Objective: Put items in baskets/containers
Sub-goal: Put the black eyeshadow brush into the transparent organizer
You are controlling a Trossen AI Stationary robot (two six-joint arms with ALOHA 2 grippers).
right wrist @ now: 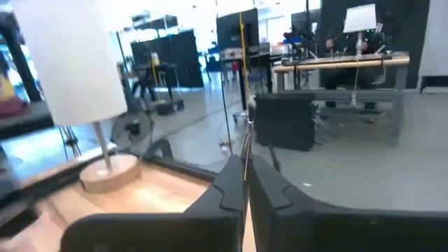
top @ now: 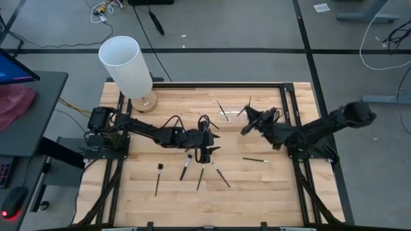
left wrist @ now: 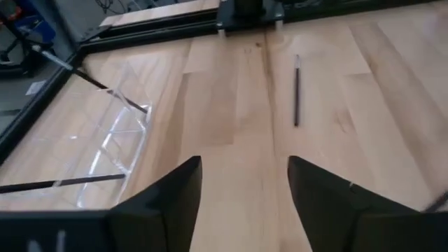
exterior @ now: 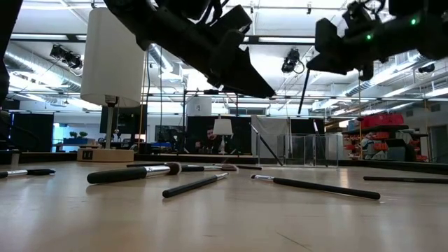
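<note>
Left gripper [top: 205, 156]: we see it over the table's middle, fingers [left wrist: 175, 203] spread apart, nothing between them.
Right gripper [top: 247, 125]: we see it raised near the far edge, clamped on a thin brush [right wrist: 246, 150].
Clear holder [left wrist: 115, 136]: on the table's far middle, two brushes leaning in it.
Loose brushes [top: 158, 178]: several lie near the front, one [top: 255, 160] toward the right.
White cylinder [top: 126, 65]: far left corner.

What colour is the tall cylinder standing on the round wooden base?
White; the tall cylinder shows best in the high view.
</note>
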